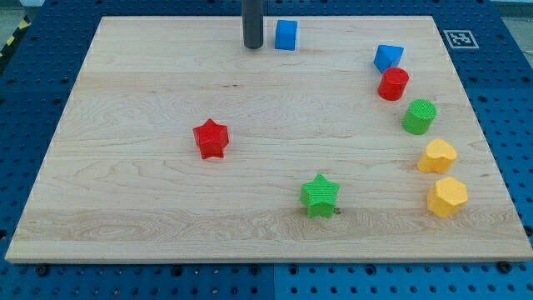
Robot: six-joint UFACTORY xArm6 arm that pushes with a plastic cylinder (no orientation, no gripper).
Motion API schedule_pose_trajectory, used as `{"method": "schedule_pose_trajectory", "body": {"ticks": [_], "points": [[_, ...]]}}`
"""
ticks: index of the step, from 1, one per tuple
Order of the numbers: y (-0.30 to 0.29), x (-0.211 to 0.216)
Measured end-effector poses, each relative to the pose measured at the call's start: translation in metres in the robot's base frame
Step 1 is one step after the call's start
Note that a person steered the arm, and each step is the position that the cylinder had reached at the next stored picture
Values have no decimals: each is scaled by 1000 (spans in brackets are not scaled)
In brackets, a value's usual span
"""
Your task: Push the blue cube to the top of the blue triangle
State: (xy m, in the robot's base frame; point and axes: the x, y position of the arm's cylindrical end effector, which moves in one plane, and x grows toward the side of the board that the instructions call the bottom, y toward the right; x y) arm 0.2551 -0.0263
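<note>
The blue cube (286,35) sits near the view's top edge of the wooden board (133,192). The blue triangle (387,57) lies to its right and slightly lower, touching or nearly touching a red cylinder (393,84) just below it. My tip (252,46) is the lower end of the dark rod, just left of the blue cube, with a small gap between them.
A green cylinder (420,116), a yellow heart-like block (437,156) and a yellow hexagon (447,197) run down the view's right side. A red star (211,138) lies left of centre. A green star (320,196) lies near the bottom centre.
</note>
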Motion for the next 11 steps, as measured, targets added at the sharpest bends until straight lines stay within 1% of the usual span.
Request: {"method": "schedule_pose_trajectory", "body": {"ticks": [1,2,3,4,5,11], "points": [[20,-20],[42,-21],[43,-17],[39,-2],[45,-2],[176,-5]]}}
